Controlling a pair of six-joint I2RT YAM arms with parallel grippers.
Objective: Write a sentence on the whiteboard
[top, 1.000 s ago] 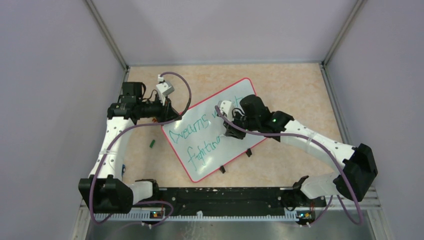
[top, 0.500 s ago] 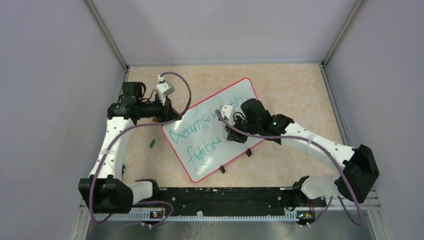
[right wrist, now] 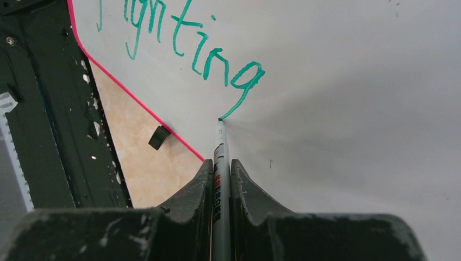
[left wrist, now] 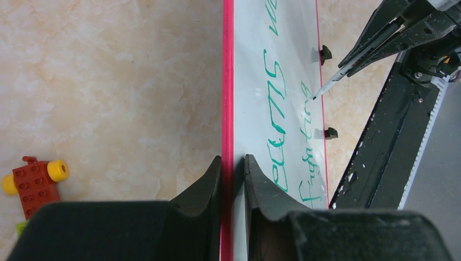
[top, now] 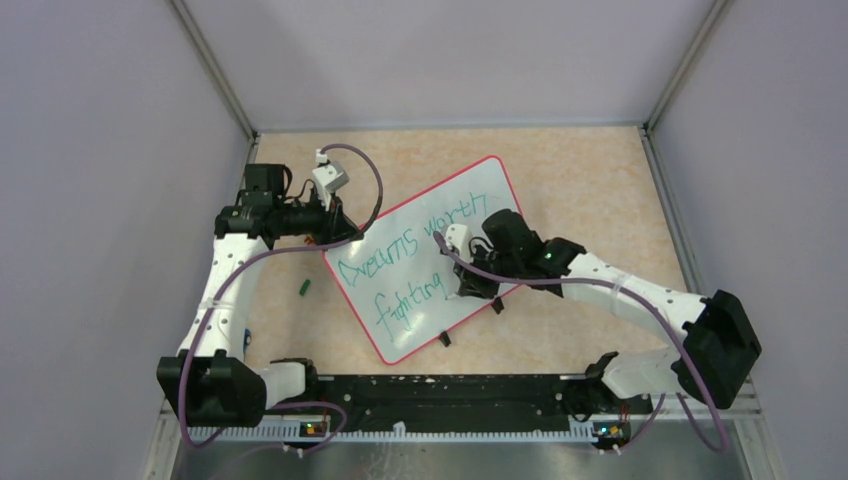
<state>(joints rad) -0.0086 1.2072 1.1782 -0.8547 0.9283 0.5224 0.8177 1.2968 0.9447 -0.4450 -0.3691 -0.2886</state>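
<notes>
The sentence [top: 405, 268] ends at the g's tail on the whiteboard [top: 470, 195], which lies on the table [top: 580, 170]. My right gripper [right wrist: 219, 163] clenches the marker [right wrist: 220, 136], its tip seemingly touching there. If my left gripper [left wrist: 234, 160], pinching the board's edge, slips, the board swings and the strokes smear.

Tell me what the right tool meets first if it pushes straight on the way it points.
The whiteboard. The marker in the right tool seems to touch it at the last g's tail, so that tip presses in first.
</notes>
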